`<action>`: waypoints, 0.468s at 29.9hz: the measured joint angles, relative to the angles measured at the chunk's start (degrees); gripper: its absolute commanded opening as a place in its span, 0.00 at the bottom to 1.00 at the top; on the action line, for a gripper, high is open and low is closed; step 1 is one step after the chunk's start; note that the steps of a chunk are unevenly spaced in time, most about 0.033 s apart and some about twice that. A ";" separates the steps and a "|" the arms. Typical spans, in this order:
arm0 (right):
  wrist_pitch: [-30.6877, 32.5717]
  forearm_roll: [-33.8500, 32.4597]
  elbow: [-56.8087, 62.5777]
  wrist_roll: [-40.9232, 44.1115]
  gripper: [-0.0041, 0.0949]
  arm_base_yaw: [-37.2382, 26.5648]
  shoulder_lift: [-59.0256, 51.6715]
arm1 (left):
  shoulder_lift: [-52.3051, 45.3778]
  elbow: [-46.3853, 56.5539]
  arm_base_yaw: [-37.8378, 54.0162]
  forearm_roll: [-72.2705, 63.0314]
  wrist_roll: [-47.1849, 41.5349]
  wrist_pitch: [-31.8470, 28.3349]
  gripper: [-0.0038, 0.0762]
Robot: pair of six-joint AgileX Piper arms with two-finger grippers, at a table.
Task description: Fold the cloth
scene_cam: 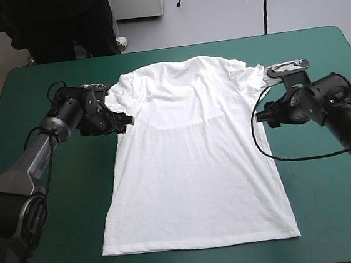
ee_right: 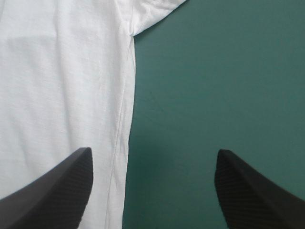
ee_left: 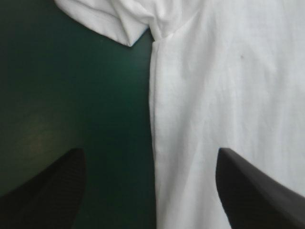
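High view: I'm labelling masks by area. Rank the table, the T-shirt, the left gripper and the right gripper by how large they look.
1. table, the largest.
2. T-shirt, spread flat on it.
3. left gripper and right gripper: both small and alike at the shirt's sides, so I leave them unranked.

The whole counter [scene_cam: 336, 227] is overlooked from above and behind; the T-shirt [scene_cam: 194, 161] is viewed closely at its side seams from each wrist.

Left arm [scene_cam: 25, 169]: grey tapered link, black rounded wrist joints.
Right arm [scene_cam: 339, 105]: black, bulbous rounded housings.
Left gripper [ee_left: 150, 151]: two broad black fins, finely textured.
Right gripper [ee_right: 153, 151]: same black fins.
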 measured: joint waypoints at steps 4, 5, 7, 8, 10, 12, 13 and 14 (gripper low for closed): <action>-0.47 -0.05 0.00 -0.12 0.72 0.00 0.81 | 3.75 -0.32 0.00 -0.30 0.49 0.00 0.73; -0.64 -0.05 0.00 -0.12 0.72 0.00 1.32 | 4.65 -0.37 0.00 -0.30 0.55 0.00 0.73; -0.91 -0.05 0.00 -0.18 0.72 0.00 2.48 | 6.15 -0.37 0.00 -0.70 0.63 0.16 0.73; -1.18 -0.05 0.00 -0.30 0.72 0.00 3.34 | 6.83 -0.43 0.00 -0.93 0.68 0.24 0.73; -1.93 -0.05 0.00 -0.34 0.72 0.00 4.69 | 7.35 -0.56 0.00 -1.12 0.70 0.43 0.67; -3.29 -0.05 0.00 -0.34 0.72 0.00 6.07 | 7.47 -0.62 0.00 -1.30 0.88 0.43 0.57; -4.06 -0.05 0.00 -0.34 0.72 0.00 6.85 | 7.53 -0.70 0.00 -1.32 0.96 0.50 0.52; -4.77 -0.05 -0.04 -0.34 0.72 0.00 7.65 | 7.57 -0.70 0.06 -1.32 1.30 0.59 0.46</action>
